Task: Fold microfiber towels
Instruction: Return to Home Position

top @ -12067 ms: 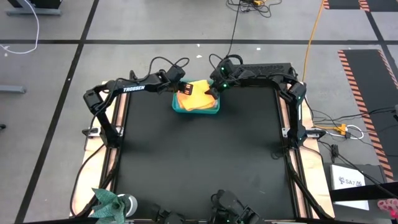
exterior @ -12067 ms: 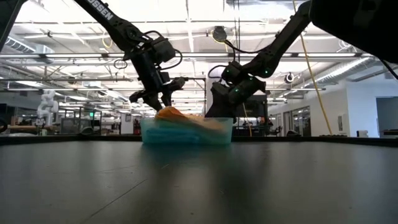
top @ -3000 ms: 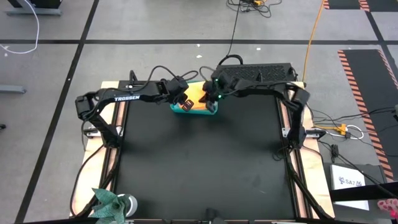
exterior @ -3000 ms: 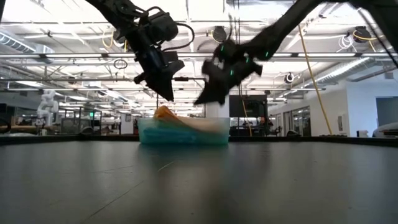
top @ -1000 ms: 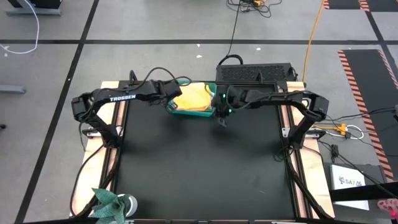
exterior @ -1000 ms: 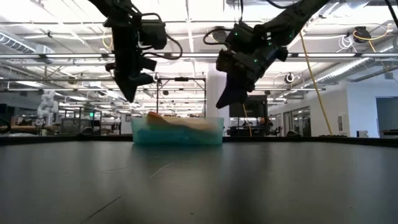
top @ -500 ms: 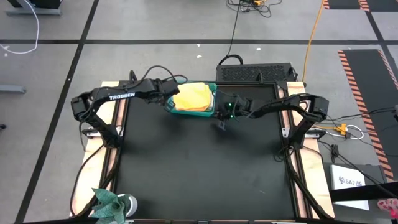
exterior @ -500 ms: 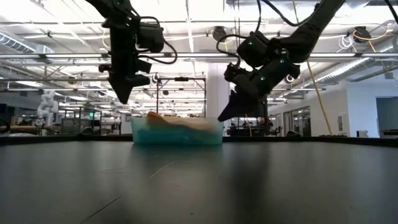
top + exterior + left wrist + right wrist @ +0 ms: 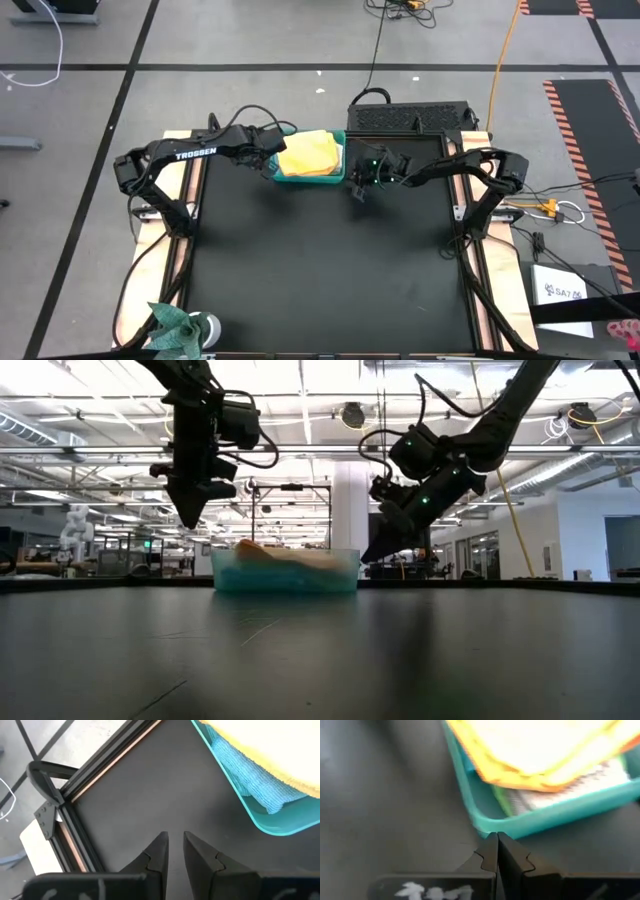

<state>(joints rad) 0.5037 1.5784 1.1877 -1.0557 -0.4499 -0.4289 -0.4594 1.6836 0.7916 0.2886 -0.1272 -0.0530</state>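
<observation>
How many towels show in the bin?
4, all stacked in the bin: orange-yellow towel on top; light blue towel, lime green towel, light grey towel beneath. Others may be hidden.

A folded orange-yellow towel (image 9: 308, 153) lies flat atop the stack inside the teal bin (image 9: 312, 179). Beneath it show a light blue towel (image 9: 250, 775), a grey towel (image 9: 555, 790) and a green towel (image 9: 501, 799).

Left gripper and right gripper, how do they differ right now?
The left gripper hangs left of the bin, tilted slightly; the right gripper hangs right of it, tilted more. Left fingers stand slightly apart; right fingers touch. Both are empty and off the table.
</observation>
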